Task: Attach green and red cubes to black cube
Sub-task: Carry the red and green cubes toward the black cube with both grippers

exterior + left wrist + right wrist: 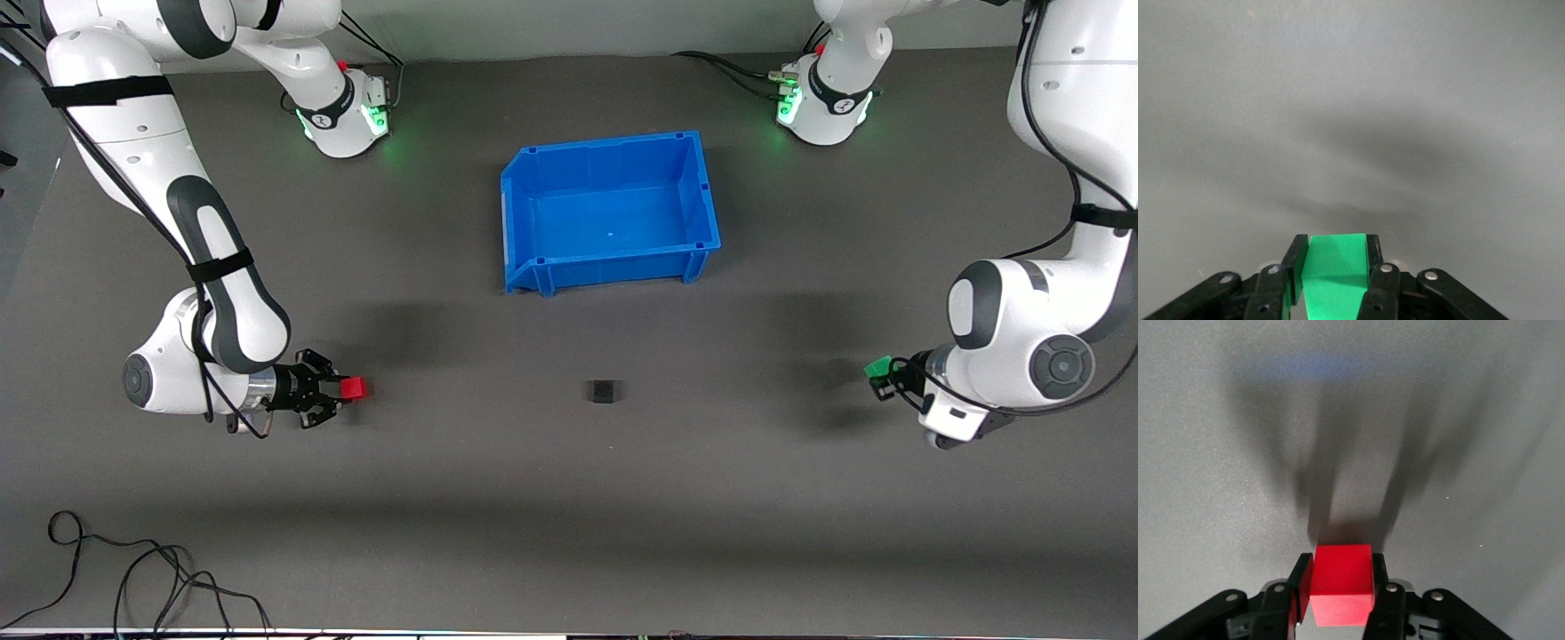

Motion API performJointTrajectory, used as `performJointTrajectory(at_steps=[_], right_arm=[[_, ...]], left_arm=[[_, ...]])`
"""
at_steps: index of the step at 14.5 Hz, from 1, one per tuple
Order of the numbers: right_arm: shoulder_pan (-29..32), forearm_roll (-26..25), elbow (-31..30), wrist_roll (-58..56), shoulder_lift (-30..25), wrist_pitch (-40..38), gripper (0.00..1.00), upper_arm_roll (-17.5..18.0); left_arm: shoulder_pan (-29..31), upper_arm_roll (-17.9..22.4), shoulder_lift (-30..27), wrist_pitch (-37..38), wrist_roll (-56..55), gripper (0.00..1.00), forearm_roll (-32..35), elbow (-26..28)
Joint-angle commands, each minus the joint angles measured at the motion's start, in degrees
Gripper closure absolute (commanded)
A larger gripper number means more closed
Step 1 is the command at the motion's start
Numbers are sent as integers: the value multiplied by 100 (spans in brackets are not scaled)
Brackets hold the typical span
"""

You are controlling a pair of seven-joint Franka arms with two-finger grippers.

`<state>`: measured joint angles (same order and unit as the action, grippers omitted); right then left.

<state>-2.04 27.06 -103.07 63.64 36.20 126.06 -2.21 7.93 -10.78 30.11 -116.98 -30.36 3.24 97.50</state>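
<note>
Two arms, cubes in hand, flank black cube (604,391)

Right end effector (340,390) clamps red cube (354,388); left end effector (883,377) clamps green cube (878,365), both well apart from black cube, w/ blue bin (702,191) farther from camera. Cubes look light, rigid; flat side faces suit grip.

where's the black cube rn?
The black cube sits on the grey mat mid-table in the front view, nearer the camera than the blue bin, untouched, roughly midway between the two grippers.
</note>
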Motion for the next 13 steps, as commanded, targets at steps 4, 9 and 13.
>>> performJointTrajectory(at_steps=[4,9,13], right_arm=[[-506,177,576,753,-193,-126,80,19],[-1288,185,1218,1966,35,-3,80,19],[-2017,194,1333,2924,290,821,80,28]], left_arm=[[-888,50,644,220,-3295,100,-315,-1039],[-1503,50,1083,-192,-6020,100,-447,-1277],[-2083,50,1286,-921,-7771,100,-438,-1277]])
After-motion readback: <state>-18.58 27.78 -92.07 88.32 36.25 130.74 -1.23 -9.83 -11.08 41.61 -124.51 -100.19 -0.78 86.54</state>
